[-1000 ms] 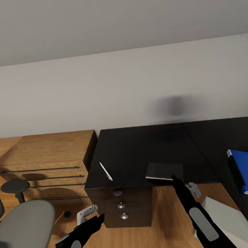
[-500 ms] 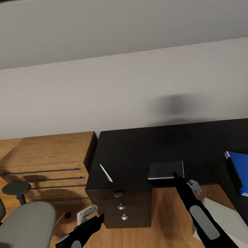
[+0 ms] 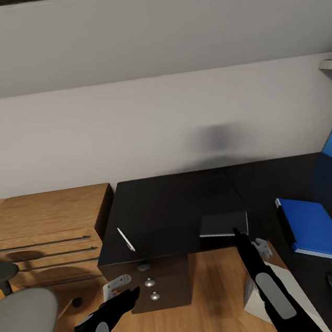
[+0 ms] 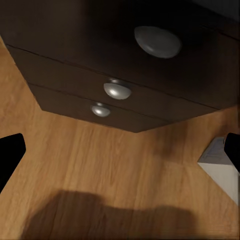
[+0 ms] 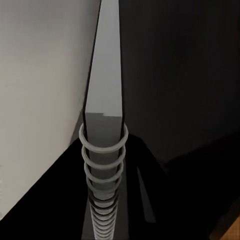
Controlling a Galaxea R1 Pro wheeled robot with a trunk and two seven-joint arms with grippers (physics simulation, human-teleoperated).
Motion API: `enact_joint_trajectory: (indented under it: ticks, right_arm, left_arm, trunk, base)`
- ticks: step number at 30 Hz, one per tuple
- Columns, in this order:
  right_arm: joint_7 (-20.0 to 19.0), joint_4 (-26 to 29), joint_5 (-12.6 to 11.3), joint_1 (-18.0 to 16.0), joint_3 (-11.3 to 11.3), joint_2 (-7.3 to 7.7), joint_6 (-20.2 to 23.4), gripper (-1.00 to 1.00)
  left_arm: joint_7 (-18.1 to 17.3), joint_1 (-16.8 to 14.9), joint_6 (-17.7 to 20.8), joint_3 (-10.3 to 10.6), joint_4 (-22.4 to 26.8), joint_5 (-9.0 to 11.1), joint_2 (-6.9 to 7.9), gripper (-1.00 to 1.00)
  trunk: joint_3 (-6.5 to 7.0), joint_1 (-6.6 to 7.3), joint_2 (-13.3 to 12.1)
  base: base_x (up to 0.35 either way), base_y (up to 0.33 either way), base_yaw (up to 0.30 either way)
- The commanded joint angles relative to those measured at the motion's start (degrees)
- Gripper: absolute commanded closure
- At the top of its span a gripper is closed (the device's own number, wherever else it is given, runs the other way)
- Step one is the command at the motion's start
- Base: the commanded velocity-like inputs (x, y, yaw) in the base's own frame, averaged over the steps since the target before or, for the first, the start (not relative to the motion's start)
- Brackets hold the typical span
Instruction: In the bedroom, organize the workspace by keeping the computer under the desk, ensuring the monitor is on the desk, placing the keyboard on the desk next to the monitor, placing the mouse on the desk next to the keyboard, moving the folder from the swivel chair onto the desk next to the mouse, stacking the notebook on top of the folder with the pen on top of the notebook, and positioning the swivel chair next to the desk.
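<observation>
The grey notebook point(image 3: 223, 225) is held up by the right gripper over the front edge of the black desk point(image 3: 176, 201), while the blue folder point(image 3: 314, 228) is resting well to its right and the left gripper point(image 3: 132, 293), jaws spread and empty, is hanging before the drawers point(image 3: 151, 289).

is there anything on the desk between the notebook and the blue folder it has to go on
Nothing visible does. Only bare black desk top lies between the notebook and the folder. The pen lies on the notebook's other side.
</observation>
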State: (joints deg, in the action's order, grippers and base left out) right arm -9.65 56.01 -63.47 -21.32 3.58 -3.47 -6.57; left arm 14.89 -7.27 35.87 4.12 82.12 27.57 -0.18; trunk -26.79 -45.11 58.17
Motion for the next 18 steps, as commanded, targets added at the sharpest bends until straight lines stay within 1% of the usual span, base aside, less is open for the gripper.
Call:
enact_joint_trajectory:
  ticks: [1,3,6,12,16,18]
  right_arm:
    - [-0.5,0.7,-0.7,0.0,0.3,0.02,0.0,1.0]
    - [-0.5,1.8,-0.7,0.0,1.0,0.11,0.0,1.0]
    - [-0.6,3.1,-0.6,0.0,3.2,0.19,0.0,1.0]
    - [-0.4,5.0,-0.6,0.0,4.8,0.4,0.1,1.0]
    - [-0.4,5.4,-0.6,0.0,7.5,0.82,0.1,1.0]
    - [-0.4,5.5,-0.6,0.0,8.1,0.88,0.2,1.0]
  left_arm:
    - [0.5,0.0,0.2,0.1,0.0,0.6,0.01,-1.0]
    - [0.5,0.0,0.2,0.1,-0.3,0.6,-0.04,-1.0]
    - [0.5,0.0,0.2,0.2,-1.5,0.6,-0.18,-1.0]
    - [0.5,0.0,0.2,0.3,-2.0,0.7,-0.24,-1.0]
    - [0.5,0.0,0.2,0.3,-2.0,0.7,-0.18,-1.0]
    - [0.5,0.0,0.2,0.2,-2.1,0.7,-0.17,-1.0]
  trunk:
    - [-0.06,0.0,0.0]
    - [-0.06,0.0,0.0]
    - [-0.06,0.0,0.0]
    - [-0.06,0.0,0.0]
    - [-0.06,0.0,0.0]
    - [-0.06,0.0,0.0]
  base:
    - [0.0,0.0,-0.254]
    - [0.0,0.0,-0.254]
    - [0.0,0.0,-0.255]
    - [0.0,0.0,-0.255]
    - [0.0,0.0,-0.255]
    - [0.0,0.0,-0.255]
